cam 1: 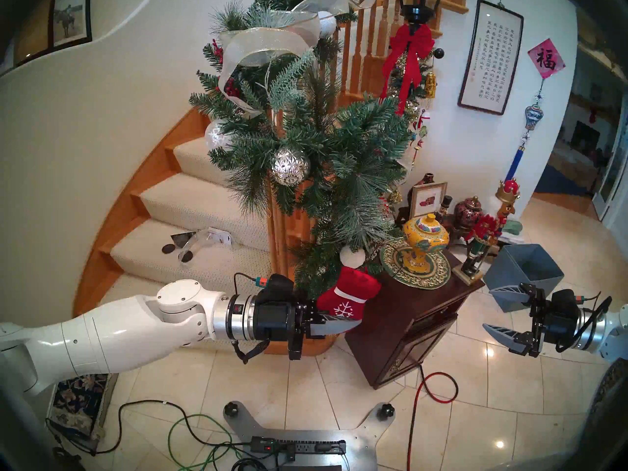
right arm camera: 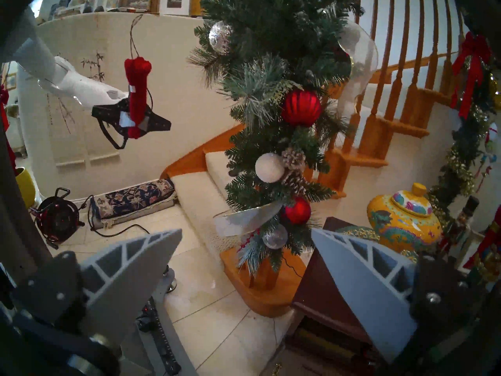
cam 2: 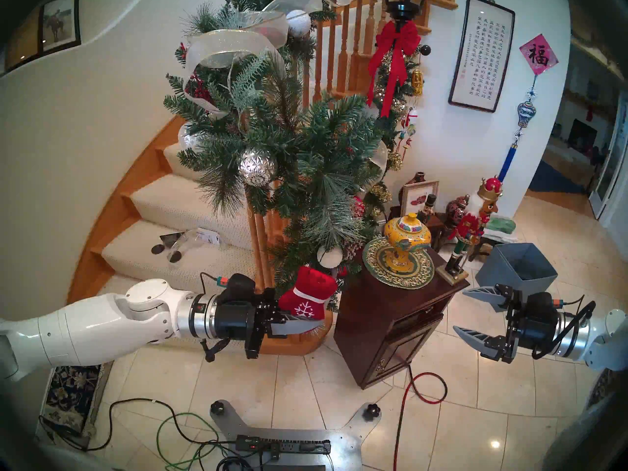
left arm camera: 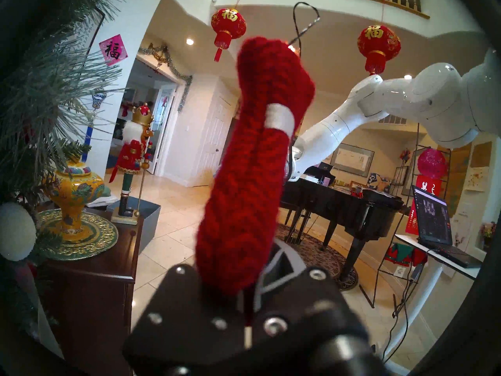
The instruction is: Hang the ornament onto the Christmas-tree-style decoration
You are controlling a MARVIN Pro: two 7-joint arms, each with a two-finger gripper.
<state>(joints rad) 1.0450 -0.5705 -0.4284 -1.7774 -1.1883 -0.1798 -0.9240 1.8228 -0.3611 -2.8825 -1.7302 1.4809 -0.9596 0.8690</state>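
Observation:
The ornament (cam 1: pixel 346 297) is a small red stocking with a white snowflake and white cuff stripe. My left gripper (cam 1: pixel 355 323) is shut on its lower end, so it stands upright with its thin dark hanging loop (left arm camera: pixel 303 22) sticking up. It sits beside the lowest boughs of the Christmas-tree-style decoration (cam 1: pixel 306 137), a bushy green garland with silver balls and sheer ribbon wound down the stair post. In the right wrist view the ornament (right arm camera: pixel 137 96) is apart from the garland (right arm camera: pixel 271 68), off to its left. My right gripper (cam 1: pixel 487 310) hangs open and empty to the right.
A dark wood cabinet (cam 1: pixel 407 317) stands right of the garland's foot, carrying a yellow jar (cam 1: pixel 424 239) and a nutcracker (cam 1: pixel 482 235). A grey open box (cam 1: pixel 523 273) sits behind my right gripper. Carpeted stairs (cam 1: pixel 190 201) rise on the left. Cables (cam 1: pixel 421 392) lie on the tiled floor.

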